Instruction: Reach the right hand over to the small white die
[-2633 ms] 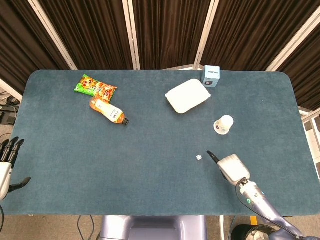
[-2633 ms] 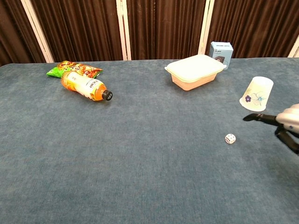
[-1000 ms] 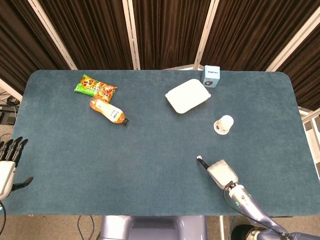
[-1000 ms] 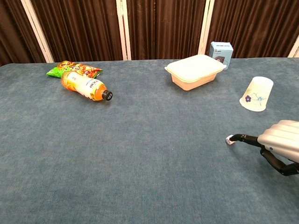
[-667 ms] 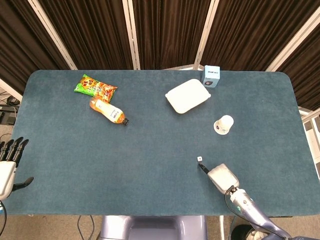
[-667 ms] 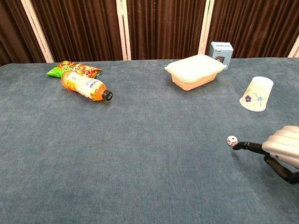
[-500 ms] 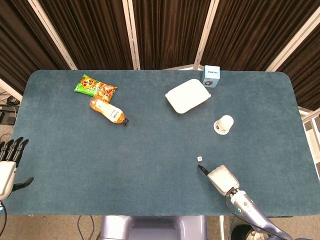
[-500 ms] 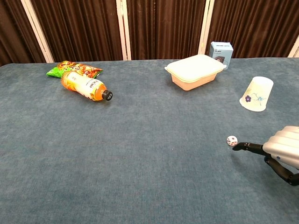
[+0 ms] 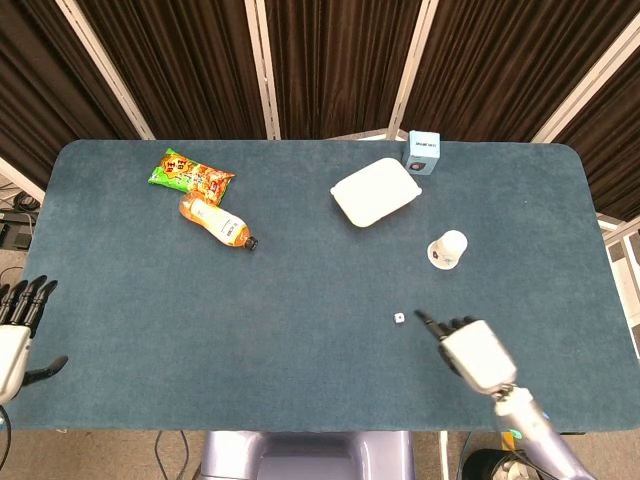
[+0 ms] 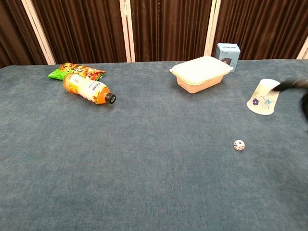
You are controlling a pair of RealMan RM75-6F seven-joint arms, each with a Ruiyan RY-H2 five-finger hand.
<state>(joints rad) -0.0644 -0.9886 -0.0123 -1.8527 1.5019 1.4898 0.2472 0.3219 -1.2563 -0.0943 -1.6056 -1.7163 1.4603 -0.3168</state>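
The small white die (image 9: 398, 318) (image 10: 238, 145) lies alone on the blue table cover, right of centre near the front. My right hand (image 9: 470, 352) hovers just right of it, one dark finger stretched toward the die and its tip a short gap away, not touching. It holds nothing. In the chest view only a blurred dark finger of the right hand (image 10: 292, 85) shows at the right edge, raised above the table. My left hand (image 9: 14, 330) hangs off the table's left front corner, fingers spread and empty.
A paper cup (image 9: 447, 249) (image 10: 264, 97) stands behind the die. Further back are a lidded white food box (image 9: 375, 191), a small blue box (image 9: 421, 152), an orange drink bottle (image 9: 213, 222) and a green snack bag (image 9: 188, 171).
My right hand has lifted off the table and shifted right, away from the die's near side. The die, nudged slightly a second ago, now lies still. The left hand is unchanged.
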